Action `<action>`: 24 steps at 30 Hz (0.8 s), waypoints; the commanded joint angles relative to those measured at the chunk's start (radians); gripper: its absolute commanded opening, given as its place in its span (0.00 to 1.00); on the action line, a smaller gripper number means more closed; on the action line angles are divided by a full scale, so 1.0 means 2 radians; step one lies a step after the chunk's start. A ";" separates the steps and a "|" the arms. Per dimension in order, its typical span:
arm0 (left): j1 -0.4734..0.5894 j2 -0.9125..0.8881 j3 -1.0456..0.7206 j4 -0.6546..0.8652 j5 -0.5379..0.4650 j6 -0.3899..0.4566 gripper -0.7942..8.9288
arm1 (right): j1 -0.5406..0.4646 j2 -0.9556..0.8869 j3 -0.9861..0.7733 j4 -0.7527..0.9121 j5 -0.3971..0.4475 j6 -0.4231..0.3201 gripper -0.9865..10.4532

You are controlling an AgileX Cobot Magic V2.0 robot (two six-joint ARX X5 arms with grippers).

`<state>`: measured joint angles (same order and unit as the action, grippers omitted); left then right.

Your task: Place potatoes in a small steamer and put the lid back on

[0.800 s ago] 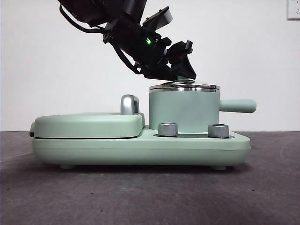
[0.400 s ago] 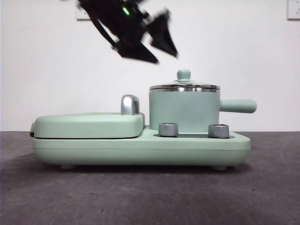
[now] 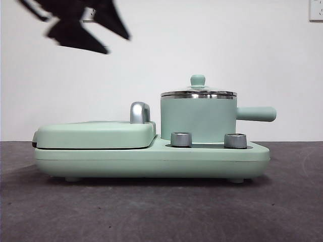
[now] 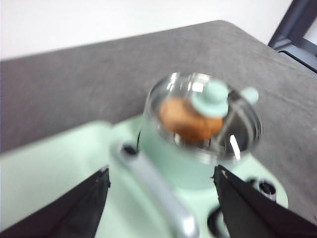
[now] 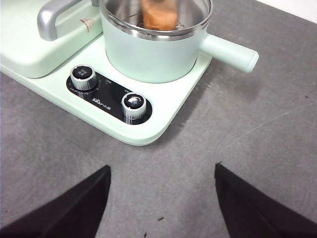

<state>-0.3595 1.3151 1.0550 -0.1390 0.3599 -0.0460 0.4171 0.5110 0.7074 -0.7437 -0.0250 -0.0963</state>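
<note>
The small steamer [image 3: 198,120], a mint-green pot with a straight side handle [image 3: 256,114], stands on the right half of the cooker base [image 3: 151,159]. The glass lid [image 3: 198,94] sits on its steel rim, mint knob [image 3: 198,80] up. Through the glass, the left wrist view shows the orange-brown potato [image 4: 185,119] inside the pot, and the potato [image 5: 158,15] also shows in the right wrist view. My left gripper [image 4: 162,173] is open and empty; it is the blurred black shape [image 3: 86,25] high at the upper left, well clear of the lid. My right gripper [image 5: 162,168] hangs open over the bare mat before the cooker.
A flat mint griddle cover [image 3: 96,133] with a chrome handle [image 3: 140,112] fills the left half of the base. Two steel dials [image 3: 181,139] [image 3: 235,140] face the front. Dark grey mat [image 3: 161,212] surrounds the cooker; a white wall stands behind.
The left gripper let go of the lid's knob and rose away up and to the left. The lid stays seated on the pot.
</note>
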 commanded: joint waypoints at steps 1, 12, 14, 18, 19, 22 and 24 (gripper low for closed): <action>0.017 -0.067 -0.073 0.002 0.002 -0.020 0.43 | 0.002 0.002 0.000 0.004 -0.001 0.006 0.37; 0.053 -0.310 -0.258 -0.060 -0.002 -0.112 0.43 | 0.002 0.002 0.000 0.004 -0.002 0.006 0.37; 0.052 -0.343 -0.262 -0.093 -0.011 -0.118 0.43 | 0.002 0.002 0.000 0.003 -0.002 0.006 0.37; 0.052 -0.386 -0.262 -0.149 -0.014 -0.125 0.43 | 0.002 0.000 0.000 0.001 -0.008 0.005 0.37; 0.052 -0.397 -0.262 -0.155 -0.013 -0.127 0.43 | 0.002 -0.001 0.000 0.002 -0.008 0.005 0.37; 0.052 -0.419 -0.262 -0.157 -0.010 -0.126 0.11 | 0.002 -0.002 0.000 0.001 -0.012 0.006 0.16; 0.052 -0.430 -0.262 -0.150 -0.010 -0.129 0.08 | 0.002 -0.002 0.000 0.007 -0.010 0.004 0.11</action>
<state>-0.2527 0.4549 0.5236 -0.4591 0.3378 -0.2943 0.4171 0.5053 0.7074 -0.7429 -0.0483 -0.0956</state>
